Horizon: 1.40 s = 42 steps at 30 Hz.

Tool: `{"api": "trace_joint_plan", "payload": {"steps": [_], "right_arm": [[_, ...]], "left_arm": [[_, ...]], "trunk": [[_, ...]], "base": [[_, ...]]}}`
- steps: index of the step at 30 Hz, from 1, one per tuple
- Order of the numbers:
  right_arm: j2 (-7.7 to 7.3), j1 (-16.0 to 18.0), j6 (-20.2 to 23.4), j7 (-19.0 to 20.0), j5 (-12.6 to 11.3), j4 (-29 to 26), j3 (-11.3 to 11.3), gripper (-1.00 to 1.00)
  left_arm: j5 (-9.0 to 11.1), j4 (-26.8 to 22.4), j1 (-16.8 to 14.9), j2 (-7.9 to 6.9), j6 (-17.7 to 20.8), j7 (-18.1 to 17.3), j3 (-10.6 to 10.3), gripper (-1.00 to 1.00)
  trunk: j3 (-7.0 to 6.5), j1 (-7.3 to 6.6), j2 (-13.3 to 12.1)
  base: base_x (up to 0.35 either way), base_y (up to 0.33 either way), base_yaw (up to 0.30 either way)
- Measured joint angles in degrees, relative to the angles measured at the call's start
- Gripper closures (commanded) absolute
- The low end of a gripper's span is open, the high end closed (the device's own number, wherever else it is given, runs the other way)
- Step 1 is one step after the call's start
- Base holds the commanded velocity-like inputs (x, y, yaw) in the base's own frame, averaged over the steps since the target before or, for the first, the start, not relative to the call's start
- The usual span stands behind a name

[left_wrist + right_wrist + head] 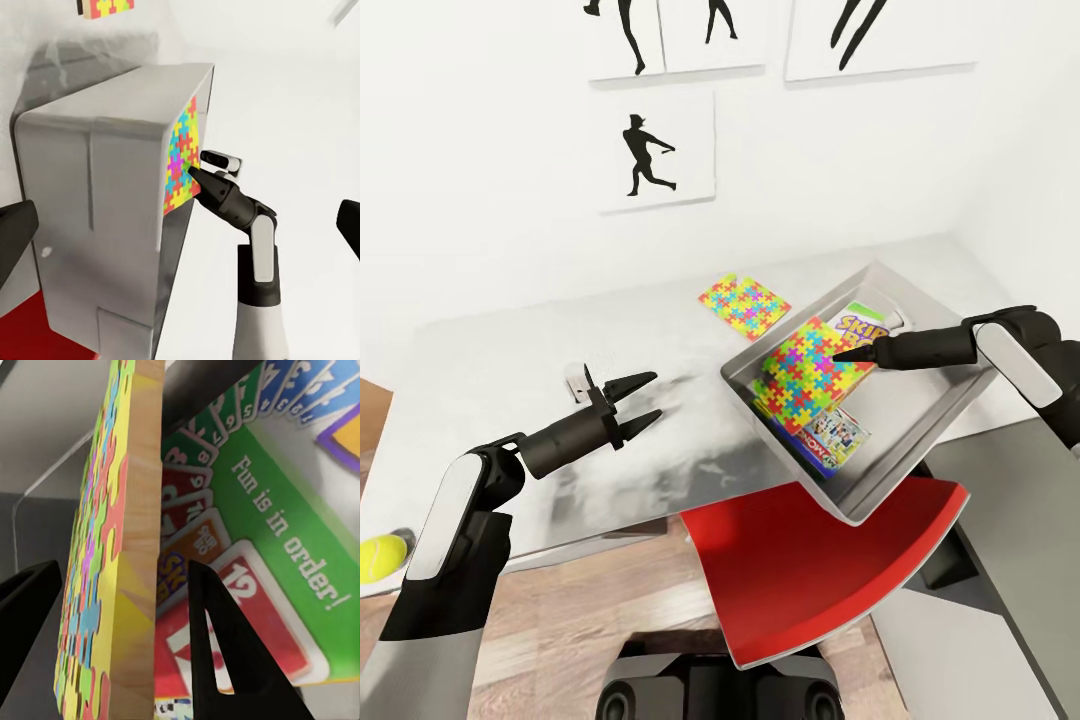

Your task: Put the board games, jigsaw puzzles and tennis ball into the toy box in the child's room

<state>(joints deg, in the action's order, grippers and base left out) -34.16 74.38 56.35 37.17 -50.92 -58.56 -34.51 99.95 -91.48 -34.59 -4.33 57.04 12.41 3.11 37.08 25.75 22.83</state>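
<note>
The pale grey sloped-wall toy box sits askew on the mottled grey tabletop, one corner jutting over the red chair seat. Inside it, the right tool straddles a multicolour jigsaw sheet lying over the half-hidden green Skip-Bo box. A second jigsaw sheet lies beyond the box. The left tool hovers spread nearby.

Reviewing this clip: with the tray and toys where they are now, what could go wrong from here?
1. The toy box juts past the table edge above the red chair seat; a push from the right gripper might tip it off.
2. The right fingers straddle the jigsaw puzzle inside; lifting away could drag it back out.
3. The tennis ball sits near the table's edge beside the left arm and could get knocked off.
</note>
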Motion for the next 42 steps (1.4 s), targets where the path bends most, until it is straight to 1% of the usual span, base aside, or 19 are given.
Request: {"api": "trace_joint_plan", "payload": {"steps": [1, 2, 8, 24, 30, 33, 34, 39, 40, 42], "right_arm": [[0.02, 0.0, 0.0, 0.0, 0.0, 0.0, 0.0, -1.00], [0.04, 0.0, -0.4, 0.0, 1.2, 0.1, -0.1, -1.00], [-0.03, 0.0, -0.3, 0.0, 0.9, 0.1, -0.1, -1.00], [-0.47, 0.1, -0.4, 0.0, 1.2, 0.0, 0.1, -1.00], [-1.78, 0.1, -0.5, -0.1, 1.2, -0.4, 0.3, -1.00], [-2.92, 0.1, -0.7, -0.2, 1.2, -0.6, 1.1, -1.00], [-2.93, 0.1, -0.7, -0.3, 1.2, -0.6, 1.1, -1.00], [-4.81, 0.0, -0.9, -0.4, 1.2, -2.4, 4.5, -1.00], [-4.82, -0.1, -0.9, -0.4, 1.2, -2.4, 4.6, -1.00], [-5.52, -0.3, -0.9, -0.4, 1.2, -4.2, 5.8, -1.00]], "left_arm": [[0.0, 0.0, 0.0, 0.00, 0.0, 0.0, 0.0, -1.00], [0.0, 0.0, 0.0, 0.01, 0.0, 0.0, 0.0, -1.00], [0.0, 0.0, 0.0, -0.02, 0.0, 0.0, 0.0, -1.00], [0.0, 0.1, 0.0, 0.01, 0.0, 0.0, 0.0, -1.00], [0.0, 0.1, 0.0, 0.01, 0.0, 0.0, 0.0, -1.00], [0.0, 0.1, 0.0, 0.04, 0.0, 0.0, -0.1, -1.00], [0.0, 0.1, 0.0, 0.05, 0.0, 0.0, -0.1, -1.00], [-0.1, 0.1, -0.1, 0.14, 0.0, -0.1, -0.1, -1.00], [-0.1, 0.1, -0.1, 0.14, 0.0, -0.1, -0.1, -1.00], [-0.1, 0.1, -0.1, 0.16, 0.0, -0.1, -0.1, -1.00]], "trunk": [[0.00, 0.00, 0.0], [0.00, 0.01, 0.0], [0.01, 0.00, 0.0], [0.01, 0.00, 0.0], [0.01, 0.00, 0.0], [0.01, 0.00, 0.0], [0.01, 0.00, 0.0], [0.01, 0.00, 0.0], [0.01, 0.00, 0.0], [0.01, 0.00, 0.0]], "base": [[0.000, 0.000, 0.000], [0.000, 0.000, 0.000], [0.000, 0.000, 0.000], [0.000, 0.000, 0.000], [0.000, 0.000, 0.000], [0.000, 0.000, 0.000], [0.000, 0.000, 0.000], [0.000, 0.000, 0.000], [0.000, 0.000, 0.000], [0.000, 0.000, 0.000]]}}
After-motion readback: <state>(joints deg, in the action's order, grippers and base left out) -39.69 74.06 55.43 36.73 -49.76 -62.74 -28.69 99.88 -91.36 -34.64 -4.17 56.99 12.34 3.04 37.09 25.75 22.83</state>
